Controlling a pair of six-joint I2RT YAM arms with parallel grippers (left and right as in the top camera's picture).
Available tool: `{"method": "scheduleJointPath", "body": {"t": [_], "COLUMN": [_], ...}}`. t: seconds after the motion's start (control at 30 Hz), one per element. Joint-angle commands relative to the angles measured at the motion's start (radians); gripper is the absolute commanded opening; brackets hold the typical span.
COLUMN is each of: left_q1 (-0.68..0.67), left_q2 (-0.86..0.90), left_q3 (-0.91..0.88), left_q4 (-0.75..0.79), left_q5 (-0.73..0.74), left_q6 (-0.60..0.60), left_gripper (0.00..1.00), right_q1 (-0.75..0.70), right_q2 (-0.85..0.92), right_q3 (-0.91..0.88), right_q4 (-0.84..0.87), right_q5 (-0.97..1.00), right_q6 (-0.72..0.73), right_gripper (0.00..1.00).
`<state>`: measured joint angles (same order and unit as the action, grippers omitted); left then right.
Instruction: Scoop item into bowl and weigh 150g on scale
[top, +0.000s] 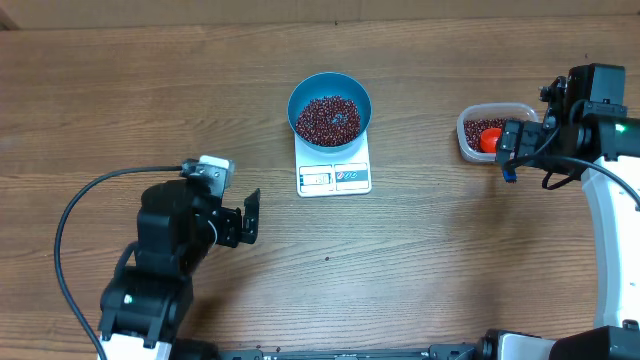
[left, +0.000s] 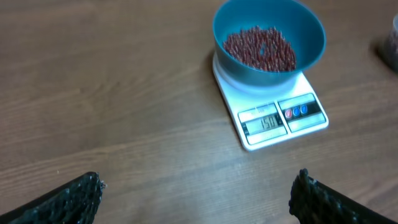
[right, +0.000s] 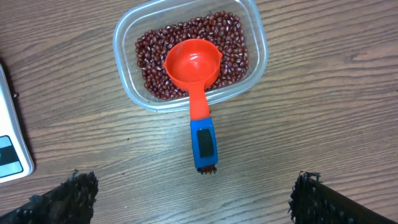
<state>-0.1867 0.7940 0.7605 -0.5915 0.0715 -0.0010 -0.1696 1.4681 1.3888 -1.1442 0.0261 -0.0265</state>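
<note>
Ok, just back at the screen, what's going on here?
Nothing is held. The left gripper, near the scale, and the right gripper, by the clear tub, are both open. The blue bowl of beans sits on the scale, whose display seems to read 150. The empty scoop rests in the tub on more beans, handle sticking out over the rim.

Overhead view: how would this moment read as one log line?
red beans in blue bowl on white scale | orange scoop resting in clear tub | left gripper open, empty | right gripper open, empty
</note>
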Motion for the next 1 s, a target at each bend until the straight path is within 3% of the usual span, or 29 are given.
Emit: {"method": "scheduleJointPath", "body": {"t": [0.0, 0.23, 0.6, 0.97], "left_q1": [0.027, 0.082, 0.127, 0.220], "left_q2": [-0.069, -0.176, -0.272, -0.282], "left_q3": [-0.086, -0.220, -0.250, -0.257], "left_q4": [0.110, 0.306, 0.352, 0.511], "left_q5": [0.009, 0.057, 0.052, 0.069], "left_q6": [-0.014, -0.014, 0.016, 0.030], "left_gripper": [0.99, 1.00, 0.99, 0.99], "right_q1": [-0.004, -0.004, -0.004, -0.004], "right_q2": [-0.012, -0.012, -0.012, -0.012], "right_q3": [0.029, 0.029, 0.029, 0.029], "right_q4": [0.005, 0.005, 0.005, 0.005], "right_q5": [-0.005, -0.005, -0.005, -0.005], "right_q6": [-0.005, -0.005, -0.005, -0.005], "right_gripper": [1.00, 1.00, 1.00, 1.00]}}
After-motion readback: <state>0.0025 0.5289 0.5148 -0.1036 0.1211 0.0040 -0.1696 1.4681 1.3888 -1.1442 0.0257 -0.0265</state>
